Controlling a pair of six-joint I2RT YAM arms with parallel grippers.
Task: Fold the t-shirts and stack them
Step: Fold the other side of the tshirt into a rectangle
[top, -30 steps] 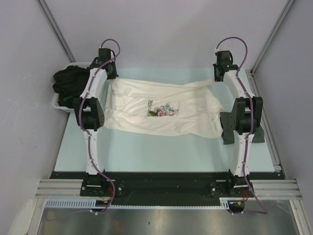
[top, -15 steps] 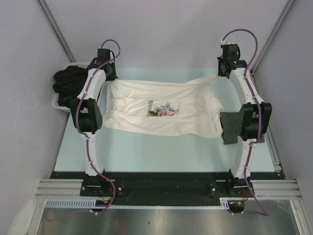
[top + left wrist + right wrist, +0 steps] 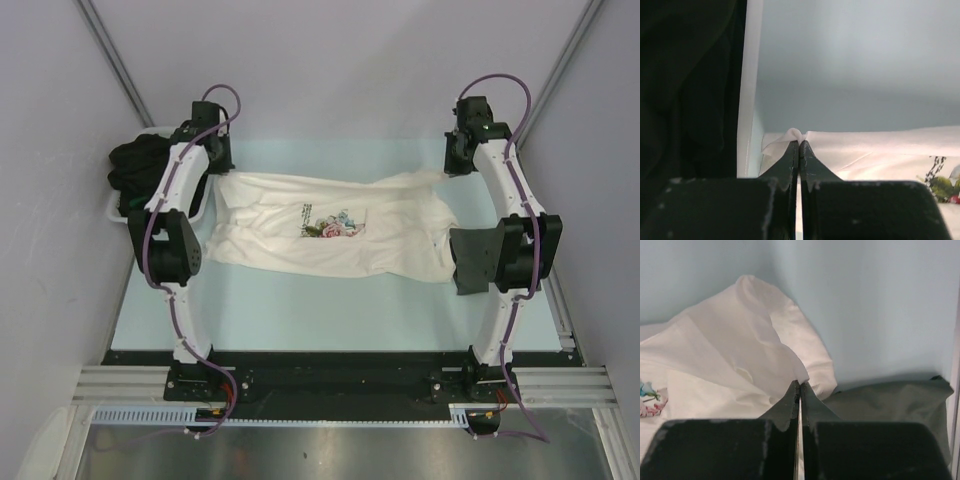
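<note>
The cream-white t-shirt (image 3: 330, 225) with the rose print lies spread across the middle of the pale blue table. My left gripper (image 3: 222, 172) is shut on its far left corner, and in the left wrist view a small tuft of cream cloth (image 3: 795, 135) sticks out past the closed tips (image 3: 799, 143). My right gripper (image 3: 447, 170) is shut on the far right corner, pinching a fold of the shirt (image 3: 740, 340) between its tips (image 3: 800, 384). Black t-shirts (image 3: 140, 165) are heaped in the tub at the far left. A dark grey t-shirt (image 3: 890, 400) lies nearer me than the right gripper, a little to its right.
The white plastic tub (image 3: 115, 212) stands at the table's far left edge, and its rim (image 3: 747, 75) is close beside the left gripper. Grey walls close in the back and both sides. The arm bases sit on a black rail (image 3: 330, 375) at the near edge.
Both elbows have swung outward. The grippers have shifted a little with the shirt's far corners, and the far edge between them now hangs higher than before.
</note>
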